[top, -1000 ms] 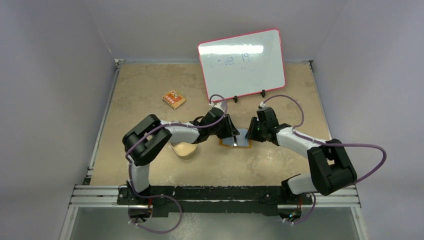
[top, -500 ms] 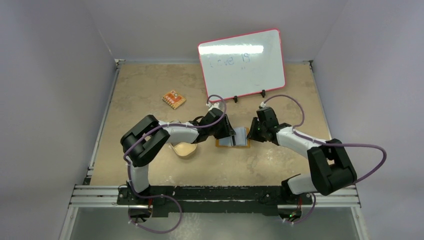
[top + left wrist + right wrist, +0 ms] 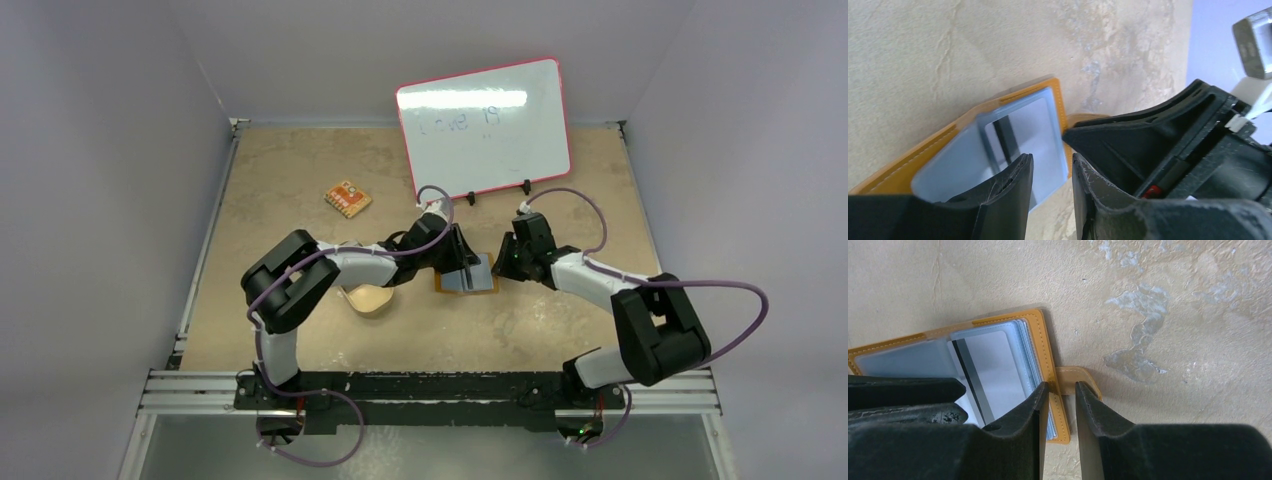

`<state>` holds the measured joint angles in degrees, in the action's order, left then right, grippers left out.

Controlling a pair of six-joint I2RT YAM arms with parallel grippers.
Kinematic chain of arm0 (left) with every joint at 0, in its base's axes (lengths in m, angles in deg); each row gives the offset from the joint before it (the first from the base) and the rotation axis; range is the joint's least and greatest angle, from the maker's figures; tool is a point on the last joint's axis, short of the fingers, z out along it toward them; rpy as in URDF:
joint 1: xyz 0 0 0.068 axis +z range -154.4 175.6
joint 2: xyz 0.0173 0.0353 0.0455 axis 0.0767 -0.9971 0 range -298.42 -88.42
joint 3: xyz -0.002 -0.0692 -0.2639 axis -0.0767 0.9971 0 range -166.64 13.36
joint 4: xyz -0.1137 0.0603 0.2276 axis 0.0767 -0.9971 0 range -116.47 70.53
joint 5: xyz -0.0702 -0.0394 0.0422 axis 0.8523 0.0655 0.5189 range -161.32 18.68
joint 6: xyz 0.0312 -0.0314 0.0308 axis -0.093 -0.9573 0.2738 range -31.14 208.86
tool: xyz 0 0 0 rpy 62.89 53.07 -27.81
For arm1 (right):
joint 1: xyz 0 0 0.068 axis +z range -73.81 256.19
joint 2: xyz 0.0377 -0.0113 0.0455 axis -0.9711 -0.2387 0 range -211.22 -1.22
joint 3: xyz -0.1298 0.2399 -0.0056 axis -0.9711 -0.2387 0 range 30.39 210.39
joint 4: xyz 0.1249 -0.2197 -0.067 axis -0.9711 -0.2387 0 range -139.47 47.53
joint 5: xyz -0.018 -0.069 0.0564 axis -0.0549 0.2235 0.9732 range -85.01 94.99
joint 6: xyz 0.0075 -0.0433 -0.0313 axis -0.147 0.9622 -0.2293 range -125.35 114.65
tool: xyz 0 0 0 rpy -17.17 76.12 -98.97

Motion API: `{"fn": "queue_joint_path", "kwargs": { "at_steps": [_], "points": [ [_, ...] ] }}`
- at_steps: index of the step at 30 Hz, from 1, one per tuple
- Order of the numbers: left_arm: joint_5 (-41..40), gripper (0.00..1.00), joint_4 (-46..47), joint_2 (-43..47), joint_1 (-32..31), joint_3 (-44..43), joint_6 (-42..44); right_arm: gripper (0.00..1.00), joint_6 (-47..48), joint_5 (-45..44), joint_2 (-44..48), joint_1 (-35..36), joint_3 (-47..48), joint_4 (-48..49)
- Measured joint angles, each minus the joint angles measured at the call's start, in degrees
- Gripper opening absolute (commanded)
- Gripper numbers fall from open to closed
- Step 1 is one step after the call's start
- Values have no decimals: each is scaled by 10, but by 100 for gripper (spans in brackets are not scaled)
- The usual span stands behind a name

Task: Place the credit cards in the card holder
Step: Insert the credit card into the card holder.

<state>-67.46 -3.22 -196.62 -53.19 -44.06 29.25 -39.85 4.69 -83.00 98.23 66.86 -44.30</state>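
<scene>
Seemingly, left tool (image 3: 1050, 159) and right tool (image 3: 1062, 386) stand narrowly parted over card holder (image 3: 898, 360), grip unclear

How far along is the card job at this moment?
Done: the card holder lies open. In hand: a striped credit card lies across its clear sleeves, with the left end effector over it and the right end effector straddling the snap-tab edge. I cannot tell if it is fully seated. Left: any further cards; none show here.

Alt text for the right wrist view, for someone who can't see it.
An open orange card holder lies on a beige table, a grey striped card over its pale sleeves. The right gripper, fingers slightly apart, sits at its tabbed edge.
</scene>
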Motion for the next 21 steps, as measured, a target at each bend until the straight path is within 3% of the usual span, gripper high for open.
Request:
{"fn": "queue_joint_path", "kwargs": {
  "at_steps": [9,21],
  "points": [
    [12,34,29,0,0,0,-9,29,0,0,-2,0,0,8],
    [-41,38,-41,16,0,0,7,28,1,0,-2,0,0,8]
  ]
}}
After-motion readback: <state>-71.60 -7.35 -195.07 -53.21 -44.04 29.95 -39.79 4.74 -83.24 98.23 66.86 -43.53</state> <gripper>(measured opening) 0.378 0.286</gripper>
